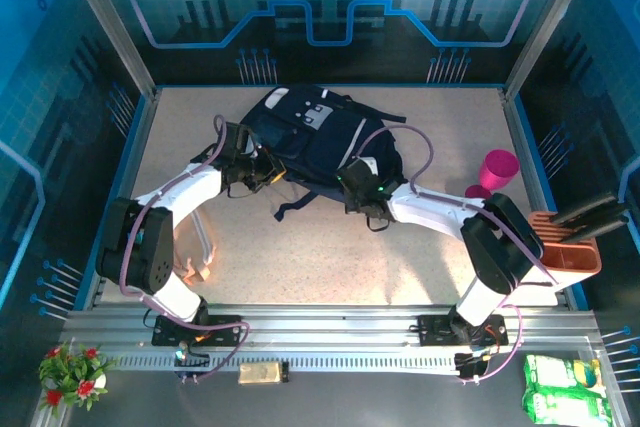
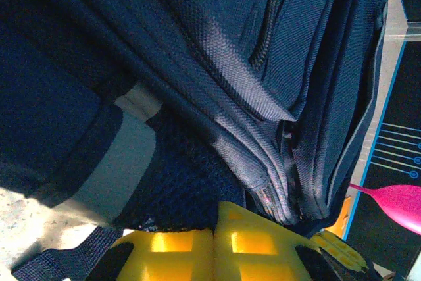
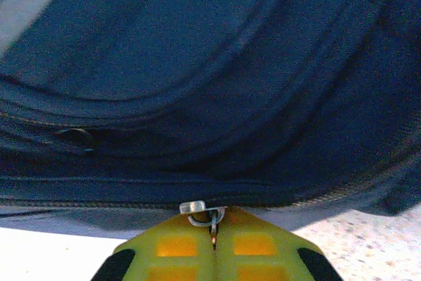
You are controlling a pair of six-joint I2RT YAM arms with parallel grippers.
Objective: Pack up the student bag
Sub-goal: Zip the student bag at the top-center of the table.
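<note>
The large dark navy fabric backpack (image 1: 318, 132), with thin white stripes and grey-white front patches, lies flat on the speckled beige table (image 1: 300, 257), in the middle and toward the far side. The cloth looks soft and limp, so I judge it will sag and fold when it is pulled. The firmer parts are the better places to hold: the zipper, the seams and the black straps.

The right gripper (image 3: 214, 222) is closed on the small metal zipper pull (image 3: 199, 208) at the near edge of the backpack. The left gripper (image 2: 214, 228) is closed too, against the black mesh on the left side. I cannot tell if it pinches any cloth.

The top view gives the whole backpack, both arms and a pink plastic cup (image 1: 497, 167) well apart on the right. The right wrist view shows the zipper pull clearly, while from above it is too small to tell.
</note>
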